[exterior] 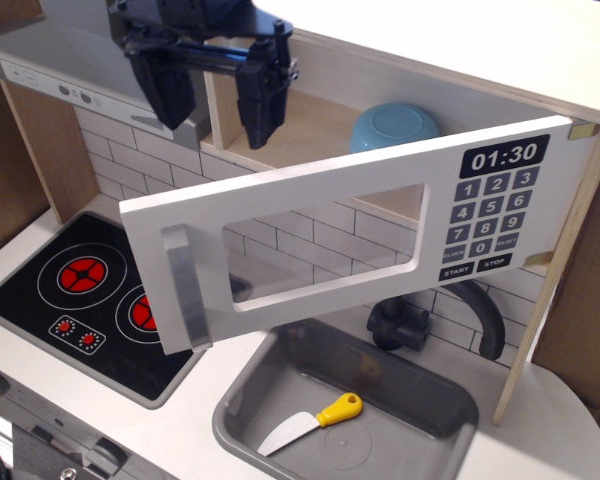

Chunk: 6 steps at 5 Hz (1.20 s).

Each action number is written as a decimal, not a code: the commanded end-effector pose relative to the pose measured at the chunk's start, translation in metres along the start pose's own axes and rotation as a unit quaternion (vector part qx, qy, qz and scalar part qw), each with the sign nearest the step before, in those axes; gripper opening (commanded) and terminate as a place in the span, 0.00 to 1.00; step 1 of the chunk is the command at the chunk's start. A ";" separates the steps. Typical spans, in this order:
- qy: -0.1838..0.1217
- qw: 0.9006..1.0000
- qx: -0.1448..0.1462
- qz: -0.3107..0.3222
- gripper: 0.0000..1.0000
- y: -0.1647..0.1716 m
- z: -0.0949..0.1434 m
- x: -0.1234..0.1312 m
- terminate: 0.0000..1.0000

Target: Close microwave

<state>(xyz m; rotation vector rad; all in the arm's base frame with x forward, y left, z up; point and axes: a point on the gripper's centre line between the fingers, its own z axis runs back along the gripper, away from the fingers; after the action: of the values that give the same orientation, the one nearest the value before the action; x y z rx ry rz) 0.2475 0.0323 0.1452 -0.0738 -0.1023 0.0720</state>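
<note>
Quick headcount: one microwave (380, 215) with one grey handle (187, 287) and one keypad (495, 215), one blue bowl (393, 128) inside it, one gripper (212, 95) up top, two red burners on one stove (85, 300), one sink (345, 405), one yellow-handled knife (310, 421), one black faucet (440, 315).

Microwave (380, 215) door open; end effector (216, 100) spread, above door.
</note>
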 end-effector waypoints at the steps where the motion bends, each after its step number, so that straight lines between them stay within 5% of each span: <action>1: 0.002 0.995 -0.033 -0.092 1.00 -0.020 0.012 -0.011 0.00; 2: 0.006 0.994 -0.047 -0.103 1.00 -0.028 0.007 -0.013 0.00; 4: -0.010 0.995 -0.003 -0.099 1.00 -0.028 -0.011 -0.010 0.00; 6: -0.056 0.996 0.040 -0.063 1.00 -0.017 -0.002 0.010 0.00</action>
<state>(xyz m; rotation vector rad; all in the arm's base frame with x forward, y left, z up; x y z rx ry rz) 0.2568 0.0122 0.1341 0.0098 -0.1746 -0.0447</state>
